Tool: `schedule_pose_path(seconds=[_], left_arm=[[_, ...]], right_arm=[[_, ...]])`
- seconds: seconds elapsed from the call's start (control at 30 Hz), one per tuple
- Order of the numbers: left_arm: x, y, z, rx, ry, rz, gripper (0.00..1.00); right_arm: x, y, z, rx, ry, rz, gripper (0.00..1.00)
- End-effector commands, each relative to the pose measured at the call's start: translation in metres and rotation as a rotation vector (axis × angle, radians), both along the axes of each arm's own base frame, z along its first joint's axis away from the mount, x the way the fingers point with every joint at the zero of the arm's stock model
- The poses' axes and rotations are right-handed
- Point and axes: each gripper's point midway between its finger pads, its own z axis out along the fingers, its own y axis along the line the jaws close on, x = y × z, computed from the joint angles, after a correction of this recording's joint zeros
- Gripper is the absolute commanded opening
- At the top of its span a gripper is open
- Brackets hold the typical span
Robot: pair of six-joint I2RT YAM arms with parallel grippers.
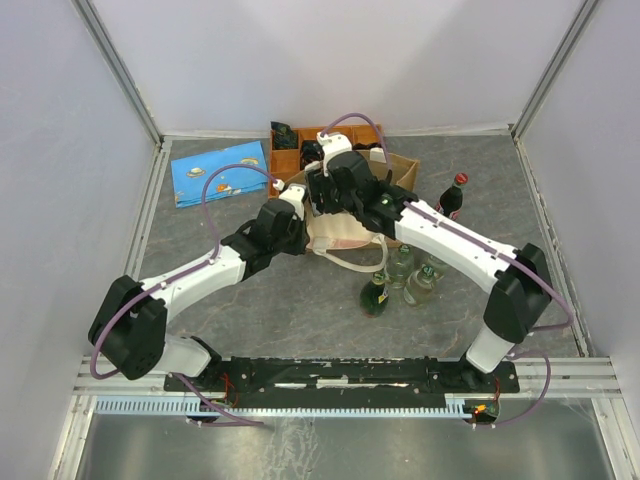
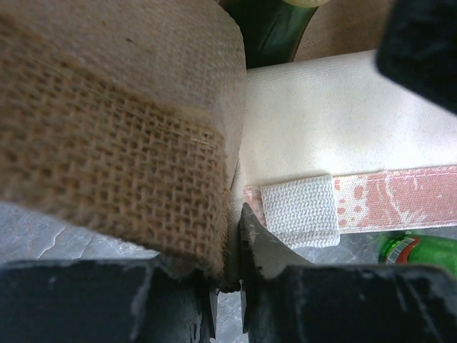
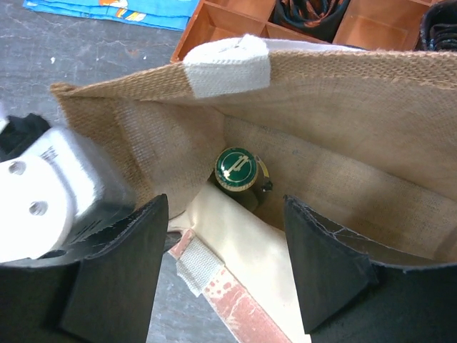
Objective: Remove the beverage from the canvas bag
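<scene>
The canvas bag [image 1: 345,238] stands mid-table with its mouth open. My left gripper [image 1: 303,215] is shut on the burlap rim of the bag [image 2: 107,136] at its left side, the jaws [image 2: 234,275] pinching the fabric edge. My right gripper [image 1: 336,188] hovers over the bag's mouth. In the right wrist view it [image 3: 225,254] is open, its fingers [image 3: 121,271] apart above the opening of the bag [image 3: 357,107]. Inside stands the beverage [image 3: 236,168], a dark bottle with a green cap, untouched. In the top view the right arm hides the beverage.
An orange compartment tray [image 1: 295,150] sits just behind the bag, and a blue printed sheet [image 1: 220,172] lies at the back left. Several bottles [image 1: 400,275] stand in front and to the right of the bag. A red-capped dark bottle [image 1: 452,197] stands further right.
</scene>
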Motion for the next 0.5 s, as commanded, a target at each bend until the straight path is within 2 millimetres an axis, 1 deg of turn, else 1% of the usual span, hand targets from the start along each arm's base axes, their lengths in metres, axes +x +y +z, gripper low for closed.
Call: schedule_pose_path(seconds=[0.0,0.27,0.47], left_arm=[[0.0,0.004,0.004,0.015,-0.02,0.0,0.03],[0.002,0.004,0.005,0.02,-0.021,-0.001,0.03],[0.003,0.002,0.004,0.021,-0.018,-0.003,0.03]], right_arm=[[0.018,0.02,0.017,0.08,-0.041,0.012,0.73],[0.037,0.013,-0.008,0.058,-0.022,-0.038,0.72],[0.049,0.01,-0.025,0.054,0.0,-0.063,0.66]])
